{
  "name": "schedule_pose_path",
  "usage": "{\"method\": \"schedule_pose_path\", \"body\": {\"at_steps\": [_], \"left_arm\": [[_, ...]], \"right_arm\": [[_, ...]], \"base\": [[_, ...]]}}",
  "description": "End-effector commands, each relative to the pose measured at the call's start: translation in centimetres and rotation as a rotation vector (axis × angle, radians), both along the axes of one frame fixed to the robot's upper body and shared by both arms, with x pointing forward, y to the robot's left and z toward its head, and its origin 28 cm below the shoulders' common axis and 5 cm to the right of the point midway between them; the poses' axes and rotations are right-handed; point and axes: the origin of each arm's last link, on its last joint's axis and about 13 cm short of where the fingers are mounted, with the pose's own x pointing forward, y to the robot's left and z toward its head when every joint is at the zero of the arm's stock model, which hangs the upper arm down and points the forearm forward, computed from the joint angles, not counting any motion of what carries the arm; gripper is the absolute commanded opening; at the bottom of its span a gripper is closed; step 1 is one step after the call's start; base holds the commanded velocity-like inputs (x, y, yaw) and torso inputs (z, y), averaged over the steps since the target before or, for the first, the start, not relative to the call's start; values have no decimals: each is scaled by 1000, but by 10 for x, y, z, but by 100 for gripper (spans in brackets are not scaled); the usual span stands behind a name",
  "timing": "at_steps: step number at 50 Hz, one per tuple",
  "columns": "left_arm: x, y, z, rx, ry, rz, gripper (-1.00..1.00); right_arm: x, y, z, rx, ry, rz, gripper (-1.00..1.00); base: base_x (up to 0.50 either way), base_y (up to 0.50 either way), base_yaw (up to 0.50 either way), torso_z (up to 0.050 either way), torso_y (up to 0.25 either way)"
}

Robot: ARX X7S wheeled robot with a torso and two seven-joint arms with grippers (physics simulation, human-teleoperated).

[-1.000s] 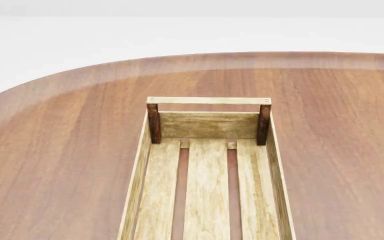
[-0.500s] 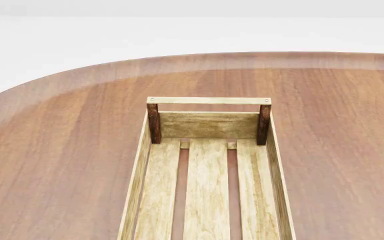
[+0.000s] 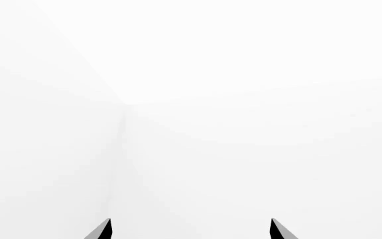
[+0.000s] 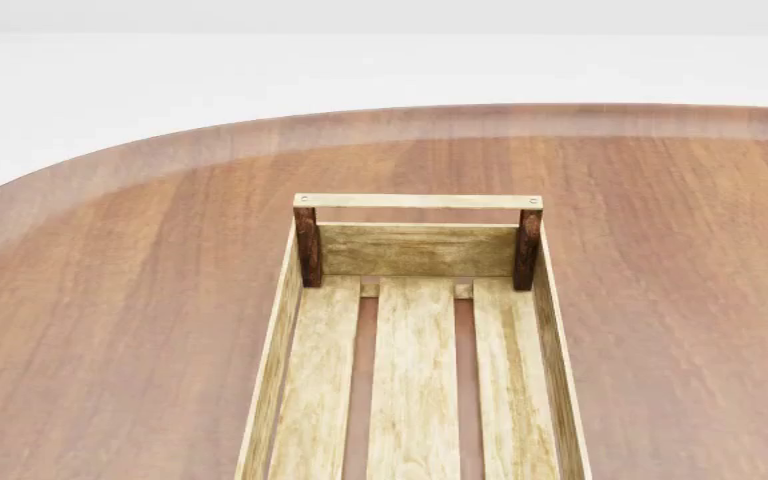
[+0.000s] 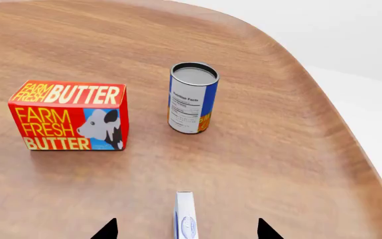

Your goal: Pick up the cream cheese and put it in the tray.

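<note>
while the right pincer [image 5: 185, 230] shows only as two dark fingertips [image 5: 106, 230] at the edge of the right wrist view, they stand well apart, so it's wide open w/ nothing gripped. the cream cheese [image 5: 185, 217] sits between those tips, seen edge-on as a thin white box w/ a bit of blue oval logo on its side; it stands on the desk [image 5: 264, 164] and neither tip touches it as far as the view shows. further out from the pincer, approx straight past the cream cheese, is a blue-and-white can [image 5: 192, 97], upright, grey top, nutrition label facing the cam. beside the can, clearly apart from it, stands a red-orange butter box [image 5: 69, 115] w/ "farm fresh butter" and a cow pic on the front. the desk's curved edge runs past the can, white floor beyond.

left pincer [image 3: 189, 230]: two dark tips only, also spread wide, holding nothing; behind them just plain white surfaces, no objs.

head view: neither arm nor pincer shows. the tray [image 4: 284, 330] lies on the brown wood desk, long axis running away from the robot, its near part cut off by the frame edge. three light floor planks w/ gaps, low side walls, two dark brown corner posts at the far end w/ a pale rail across them. no item lies in the visible part of the tray. cream cheese, can and butter box aren't in this view.
</note>
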Motion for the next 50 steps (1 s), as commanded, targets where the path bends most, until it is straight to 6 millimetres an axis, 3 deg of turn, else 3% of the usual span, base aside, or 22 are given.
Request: {"method": "schedule_pose_path", "body": {"at_steps": [1,50], "left_arm": [[1,0,0,-1,2,1,100],[0,0,1,0,0,8,100]], "right_arm": [[1,-4,-3,21,8,-9,100],[11,-20,-21,101,59,-38,100]], "base": [[0,0,0,0,0],[0,0,0,0,0]]}}
